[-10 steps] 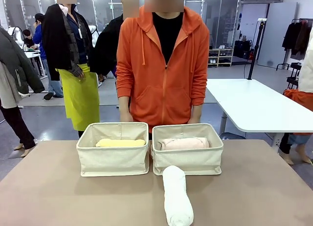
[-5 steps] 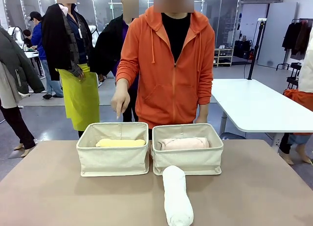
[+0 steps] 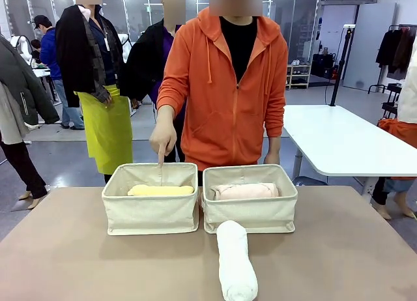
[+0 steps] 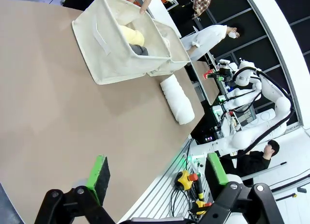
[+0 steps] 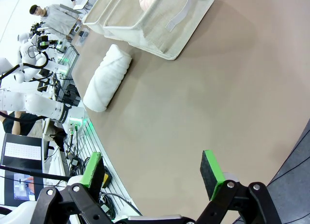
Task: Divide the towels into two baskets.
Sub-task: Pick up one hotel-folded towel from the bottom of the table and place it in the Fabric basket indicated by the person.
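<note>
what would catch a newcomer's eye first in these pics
The person's hand, from an orange sleeve at the far side, points a finger down into the left basket, where the pale yellow towel lies. The white towel lies loose on the table just in front of the right basket, which holds the pink towel.

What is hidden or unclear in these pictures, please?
- Dark grey towel: left wrist view shows one end; the yellow towel and the left basket wall cover the rest.
- Pink towel: right wrist view, cut off by the top edge.
- Right basket floor: front view, hidden by its wall and the pink towel.
- Person's hand: front view, whether its fingertip touches the left basket cannot be told.
</note>
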Action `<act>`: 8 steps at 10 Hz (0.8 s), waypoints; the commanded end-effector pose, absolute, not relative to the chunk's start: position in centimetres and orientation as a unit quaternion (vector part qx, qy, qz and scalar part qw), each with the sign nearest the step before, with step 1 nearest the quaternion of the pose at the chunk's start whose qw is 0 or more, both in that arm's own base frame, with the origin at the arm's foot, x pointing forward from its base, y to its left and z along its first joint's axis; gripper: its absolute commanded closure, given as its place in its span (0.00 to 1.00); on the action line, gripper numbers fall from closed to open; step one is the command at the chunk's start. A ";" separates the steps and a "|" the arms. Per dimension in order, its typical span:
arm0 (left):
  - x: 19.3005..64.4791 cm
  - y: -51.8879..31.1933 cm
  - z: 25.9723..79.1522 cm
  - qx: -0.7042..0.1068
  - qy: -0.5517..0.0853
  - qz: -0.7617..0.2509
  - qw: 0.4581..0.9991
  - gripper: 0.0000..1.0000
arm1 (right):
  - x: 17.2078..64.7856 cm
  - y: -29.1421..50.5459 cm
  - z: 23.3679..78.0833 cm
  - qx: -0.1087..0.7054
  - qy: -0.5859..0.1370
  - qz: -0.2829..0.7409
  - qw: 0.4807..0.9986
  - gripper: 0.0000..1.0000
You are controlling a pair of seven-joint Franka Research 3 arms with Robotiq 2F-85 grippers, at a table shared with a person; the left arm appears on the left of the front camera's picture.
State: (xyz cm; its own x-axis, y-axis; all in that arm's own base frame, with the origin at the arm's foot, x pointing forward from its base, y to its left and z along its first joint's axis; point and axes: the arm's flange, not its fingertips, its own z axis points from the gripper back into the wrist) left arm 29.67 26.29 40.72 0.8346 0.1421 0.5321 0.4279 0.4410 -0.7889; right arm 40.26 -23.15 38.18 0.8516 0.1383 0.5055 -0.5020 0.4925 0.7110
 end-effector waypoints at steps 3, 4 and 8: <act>29.3 26.4 41.0 -0.521 -0.283 -0.095 0.800 0.00 | 40.2 -22.8 38.3 0.464 -0.200 0.190 0.842 0.00; 29.3 26.4 41.0 -0.521 -0.283 -0.095 0.800 0.00 | 40.3 -23.1 38.2 0.466 -0.195 0.190 0.842 0.00; 29.3 26.4 41.0 -0.521 -0.283 -0.095 0.800 0.00 | 42.0 -9.7 37.9 0.454 -0.115 0.234 0.852 0.00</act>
